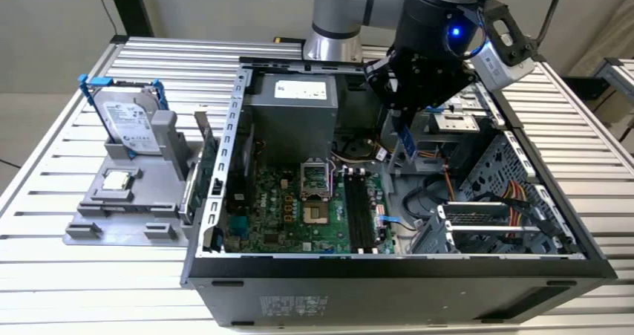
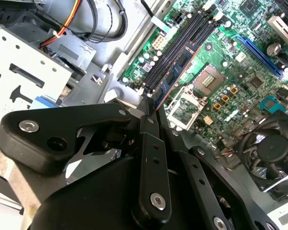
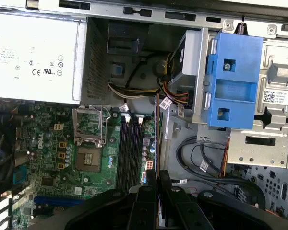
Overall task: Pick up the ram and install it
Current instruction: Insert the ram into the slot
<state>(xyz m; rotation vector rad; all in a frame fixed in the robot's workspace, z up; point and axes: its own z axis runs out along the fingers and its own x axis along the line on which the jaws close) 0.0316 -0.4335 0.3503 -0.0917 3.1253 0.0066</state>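
Ram (image 1: 405,138) hangs upright, pinched between the closed fingers of the gripper (image 1: 404,111), above the open computer case (image 1: 396,264) near the black memory slots (image 1: 358,210). Its top end is hidden inside the jaws; in the first wrist view it shows edge-on as a thin line (image 3: 157,139). Hard drive (image 1: 129,123) stands off to the exterior view's left.

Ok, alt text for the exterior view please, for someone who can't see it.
A robot arm's gripper holds the ram upright above the open PC case, jaws shut on it, to the right of the black slots. A hard drive stands in a grey holder at the view's left.
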